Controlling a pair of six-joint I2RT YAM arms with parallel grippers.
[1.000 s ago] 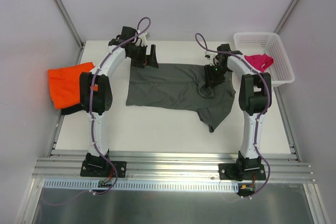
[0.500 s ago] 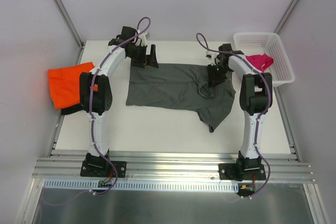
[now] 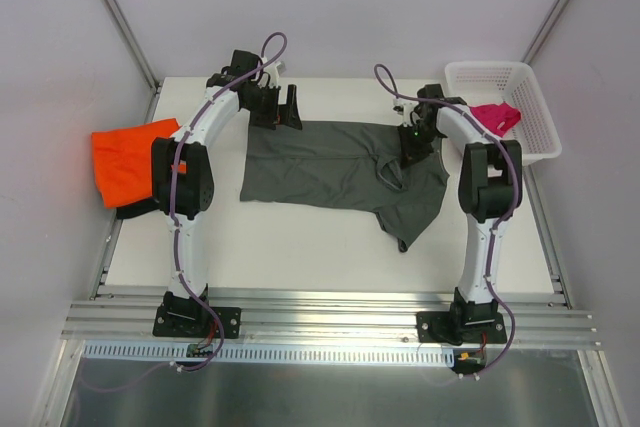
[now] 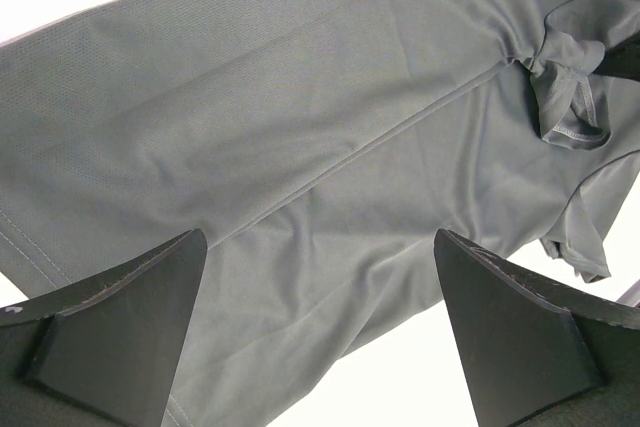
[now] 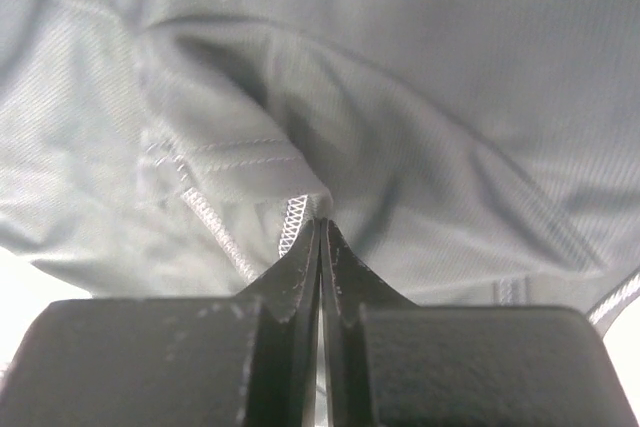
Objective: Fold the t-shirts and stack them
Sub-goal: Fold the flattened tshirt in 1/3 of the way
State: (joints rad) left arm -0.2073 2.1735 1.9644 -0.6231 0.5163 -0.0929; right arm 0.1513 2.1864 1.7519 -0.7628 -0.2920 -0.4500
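The dark grey t-shirt (image 3: 330,172) lies spread on the white table, one part hanging toward the front right. My left gripper (image 3: 283,112) is open and empty above its far left edge; the left wrist view shows the grey cloth (image 4: 300,127) below the spread fingers (image 4: 110,327). My right gripper (image 3: 412,147) is shut on a stitched edge of the grey shirt (image 5: 300,209) near the collar. The bright orange t-shirt (image 3: 128,159) lies folded at the left on a dark navy/black one (image 3: 135,211). The magenta-pink t-shirt (image 3: 495,117) lies in the basket.
A white plastic lattice basket (image 3: 535,122) stands at the far right. Grey walls with metal posts close in the table on the left, back and right. An aluminium rail (image 3: 320,312) runs along the near edge.
My right gripper has moved a little toward the back right with the grey cloth pinched in it. The left arm has not moved.
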